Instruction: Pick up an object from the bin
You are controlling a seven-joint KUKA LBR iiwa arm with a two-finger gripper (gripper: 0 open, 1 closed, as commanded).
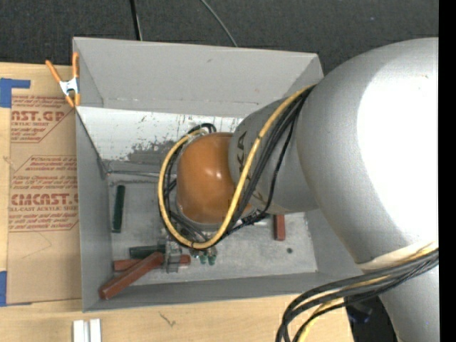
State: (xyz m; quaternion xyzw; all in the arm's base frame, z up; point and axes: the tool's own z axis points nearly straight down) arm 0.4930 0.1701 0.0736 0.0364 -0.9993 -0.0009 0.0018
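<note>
My gripper (172, 257) is low in the bin's front left part, mostly hidden under the arm's orange cover. It sits right over a crossing of sticks: a long red-brown stick (128, 276) that runs toward the front left corner, a shorter red-brown stick (132, 264) and a dark green piece (146, 251). Whether it touches them I cannot tell. Two small green bits (207, 259) lie just right of it.
A dark green stick (117, 207) lies upright along the left wall. A short red-brown block (279, 226) lies to the right, beside the arm. The arm and its cables cover the bin's middle and right.
</note>
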